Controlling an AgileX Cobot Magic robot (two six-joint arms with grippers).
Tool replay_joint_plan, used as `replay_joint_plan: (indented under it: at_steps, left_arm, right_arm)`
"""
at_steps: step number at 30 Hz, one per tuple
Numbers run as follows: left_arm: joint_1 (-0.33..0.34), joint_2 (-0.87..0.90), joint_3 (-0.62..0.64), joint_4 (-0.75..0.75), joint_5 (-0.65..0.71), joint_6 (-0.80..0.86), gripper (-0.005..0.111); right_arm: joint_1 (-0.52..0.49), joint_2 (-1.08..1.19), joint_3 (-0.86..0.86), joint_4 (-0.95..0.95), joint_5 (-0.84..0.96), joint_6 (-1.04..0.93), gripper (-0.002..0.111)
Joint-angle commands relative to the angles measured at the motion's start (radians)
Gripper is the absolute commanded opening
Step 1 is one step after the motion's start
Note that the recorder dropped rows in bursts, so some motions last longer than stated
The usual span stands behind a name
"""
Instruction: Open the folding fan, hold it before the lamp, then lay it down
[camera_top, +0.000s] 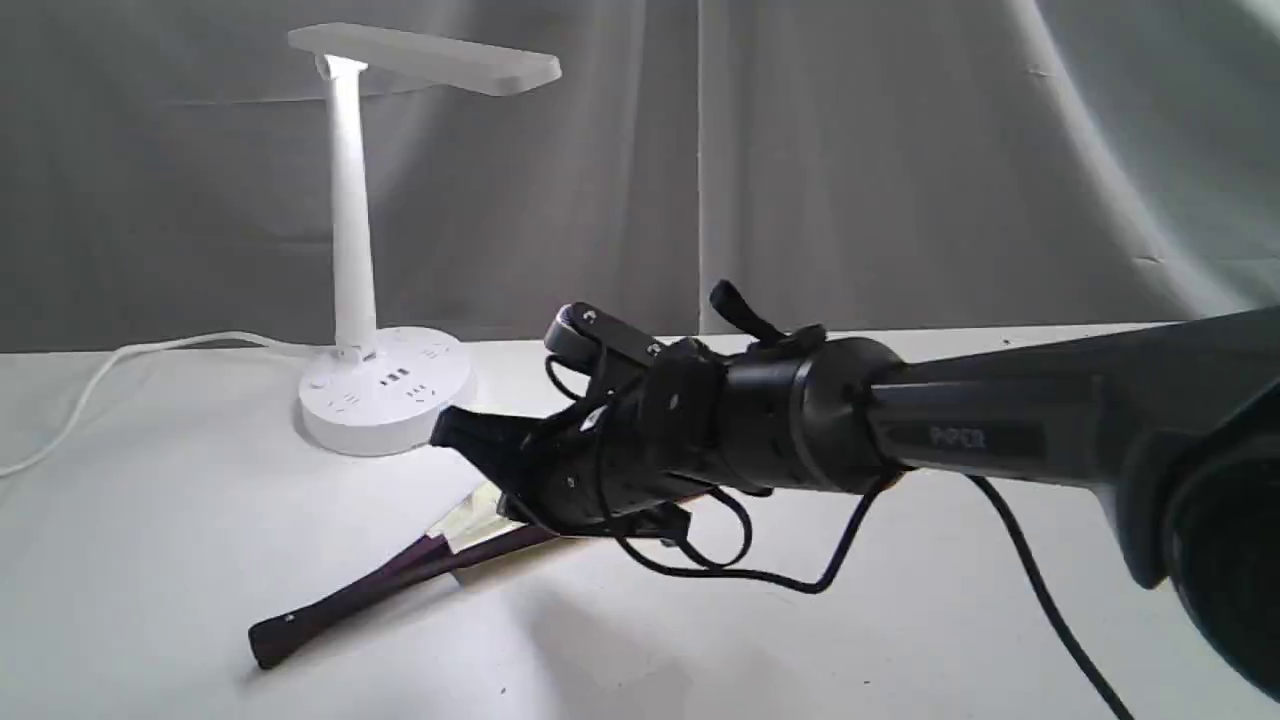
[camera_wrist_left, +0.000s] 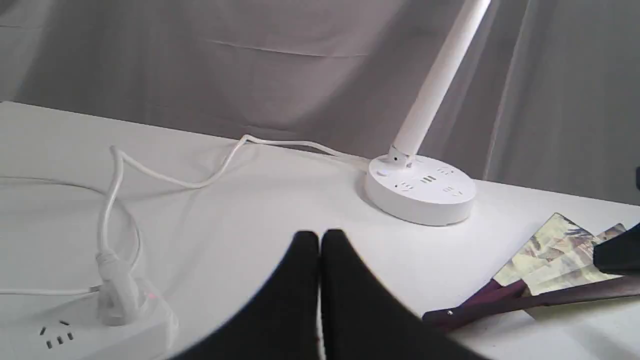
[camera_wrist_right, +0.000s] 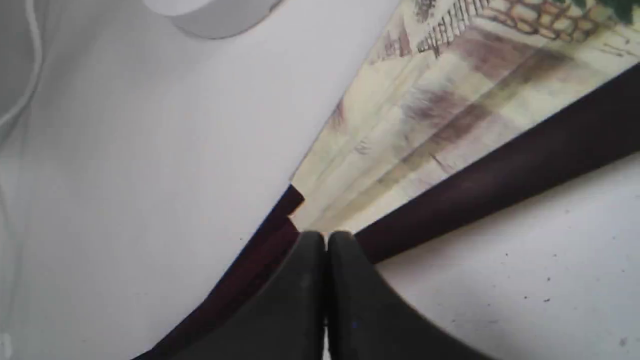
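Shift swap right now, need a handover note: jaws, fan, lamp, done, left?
Left gripper: jaws shut, empty, above the table.
Right gripper: jaws shut, tips over the folding fan; contact unclear.
Fan lies on the table near the lamp, only a few pleats spread.
Done: at most a start on opening.
Left: open fully, hold before lamp, lay down.

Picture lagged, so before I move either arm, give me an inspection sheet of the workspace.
Surface: white table, few dark specks.
Job's things: folding fan lying partly open; lamp upright behind it.
Clutter: white power strip.
Grippers: left gripper shut, empty; right gripper shut over the fan, contact unclear.
Cables: lamp cord plugged into the strip; black cable hanging off the right arm.
Surroundings: grey curtain.
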Motion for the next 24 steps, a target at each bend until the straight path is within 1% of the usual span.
replay_joint_plan:
  at_steps: [1, 5, 11, 15, 17, 19, 24]
  left_arm:
    - [0.002, -0.003, 0.005, -0.008, -0.009, -0.002, 0.0]
    - [0.002, -0.003, 0.005, -0.008, -0.009, 0.0, 0.0]
    - [0.002, -0.003, 0.005, -0.008, -0.009, 0.0, 0.0]
    - [0.002, -0.003, 0.005, -0.005, -0.009, 0.0, 0.0]
    - [0.002, -0.003, 0.005, 0.056, -0.009, 0.002, 0.0]
    - [0.002, -0.003, 0.005, 0.093, -0.009, 0.002, 0.0]
    - [0.002, -0.003, 0.005, 0.093, -0.009, 0.002, 0.0]
  right_arm:
    - [-0.003, 0.001, 0.006, 0.007, 0.012, -0.09, 0.0]
    - [-0.003, -0.003, 0.006, 0.007, 0.069, -0.217, 0.0]
    - [-0.004, -0.017, 0.006, 0.005, 0.103, -0.369, 0.0]
    - [-0.007, -0.027, 0.006, -0.008, 0.112, -0.377, 0.0]
    - [-0.017, -0.037, 0.006, -0.009, 0.133, -0.377, 0.0]
    - [-0.033, -0.048, 0.006, -0.009, 0.179, -0.377, 0.0]
    - [-0.089, -0.064, 0.006, -0.034, 0.291, -0.381, 0.0]
